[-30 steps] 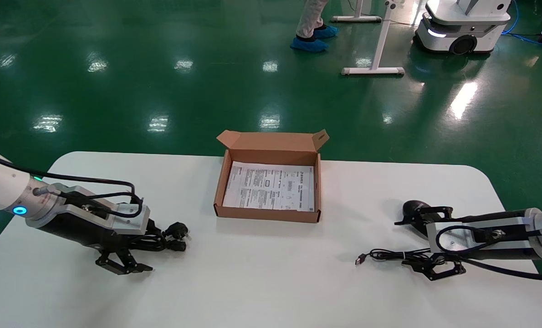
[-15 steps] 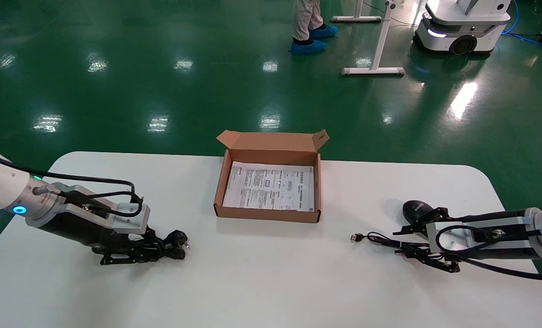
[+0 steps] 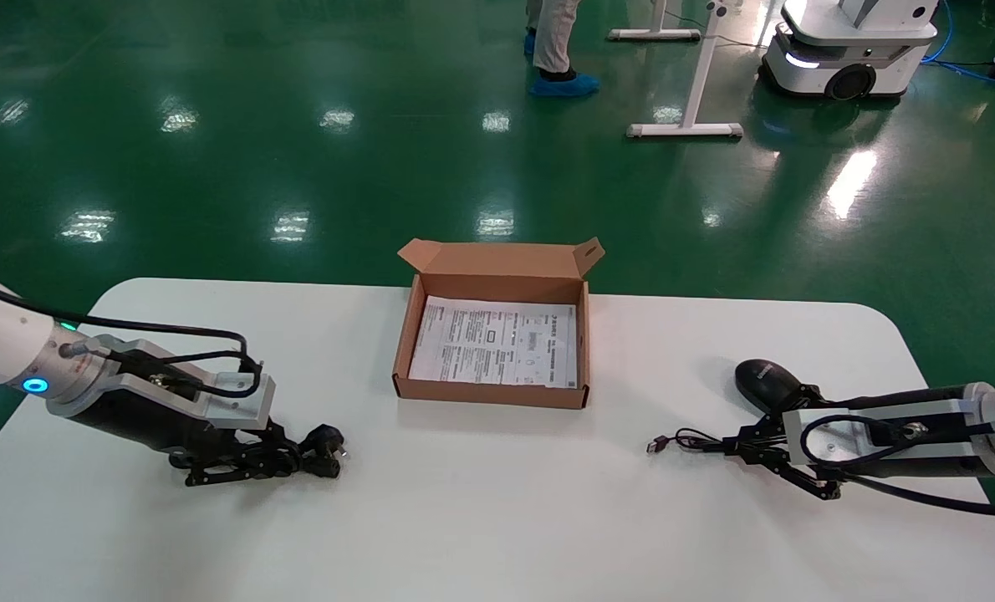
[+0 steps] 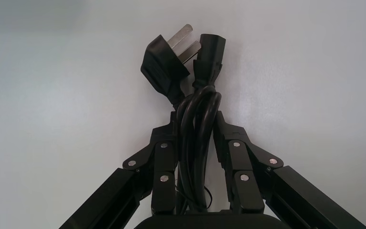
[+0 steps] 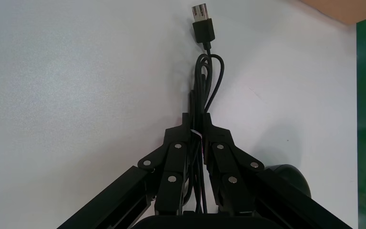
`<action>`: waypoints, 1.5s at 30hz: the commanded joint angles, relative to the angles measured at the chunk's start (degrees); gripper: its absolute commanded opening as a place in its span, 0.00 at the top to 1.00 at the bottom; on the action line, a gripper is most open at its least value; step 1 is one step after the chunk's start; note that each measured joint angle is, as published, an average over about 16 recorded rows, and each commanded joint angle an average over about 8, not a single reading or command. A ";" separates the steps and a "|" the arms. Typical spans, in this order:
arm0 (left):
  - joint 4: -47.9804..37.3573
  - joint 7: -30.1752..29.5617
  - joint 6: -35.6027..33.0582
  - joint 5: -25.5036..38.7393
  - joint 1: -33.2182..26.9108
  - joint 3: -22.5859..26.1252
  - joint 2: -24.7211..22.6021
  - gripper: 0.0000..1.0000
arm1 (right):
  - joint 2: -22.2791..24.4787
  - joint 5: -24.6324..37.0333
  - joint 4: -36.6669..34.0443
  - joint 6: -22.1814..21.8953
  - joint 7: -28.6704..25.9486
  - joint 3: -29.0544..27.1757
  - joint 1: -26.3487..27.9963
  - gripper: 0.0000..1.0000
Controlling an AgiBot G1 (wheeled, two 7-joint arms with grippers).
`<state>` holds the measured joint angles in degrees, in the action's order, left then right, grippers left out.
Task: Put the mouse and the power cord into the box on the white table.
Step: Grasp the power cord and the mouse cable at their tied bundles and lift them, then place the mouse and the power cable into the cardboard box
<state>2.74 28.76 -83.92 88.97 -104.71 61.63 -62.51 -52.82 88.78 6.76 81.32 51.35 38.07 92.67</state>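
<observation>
Power cord (image 4: 198,114) clamped between left gripper (image 4: 195,143) fingers, mouse (image 3: 763,382) cable pinched in right gripper (image 5: 198,138)

A: Lighting okay?
B: Bright, even, from overhead. Lamp glare spots all over the green floor (image 3: 213,125), one big streak far right.
A: Shadows?
B: Soft and short under the box (image 3: 491,334) on the white table (image 3: 497,518). Wrist views sharp, table slightly darker toward corners.
</observation>
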 commanded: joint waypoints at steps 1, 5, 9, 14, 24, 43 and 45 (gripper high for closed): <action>-0.05 -0.13 -0.26 -0.35 -0.21 -0.24 0.07 1.00 | 0.02 -0.04 0.04 -0.03 0.10 -0.03 -0.05 1.00; 0.49 0.14 -1.57 -1.93 -2.73 -1.38 1.70 1.00 | 0.52 -1.41 0.68 1.30 -1.21 -1.02 3.20 1.00; 1.48 0.34 -1.29 -3.77 -6.52 -2.77 3.65 1.00 | 0.76 -3.43 1.36 3.08 -4.08 -2.49 8.43 1.00; 3.00 -0.75 1.00 -4.87 -11.59 -3.78 4.20 1.00 | -0.77 -6.36 2.14 3.47 -7.62 -4.62 14.93 1.00; 3.37 -5.00 7.03 -1.99 -18.26 -2.23 -1.33 1.00 | -11.05 -10.40 2.88 -1.78 -6.65 -7.28 17.18 1.00; -1.08 -2.73 6.02 6.64 -26.60 3.48 -0.28 1.00 | -24.45 -8.78 0.90 -9.79 4.02 -5.38 9.19 1.00; -1.28 -2.56 6.08 6.55 -26.51 3.42 -0.33 1.00 | -24.62 -8.48 1.19 -9.97 4.58 -4.92 8.48 1.00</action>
<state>1.61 26.26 -78.05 95.68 -131.15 65.16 -62.96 -77.29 80.37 8.03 71.27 55.51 33.29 101.15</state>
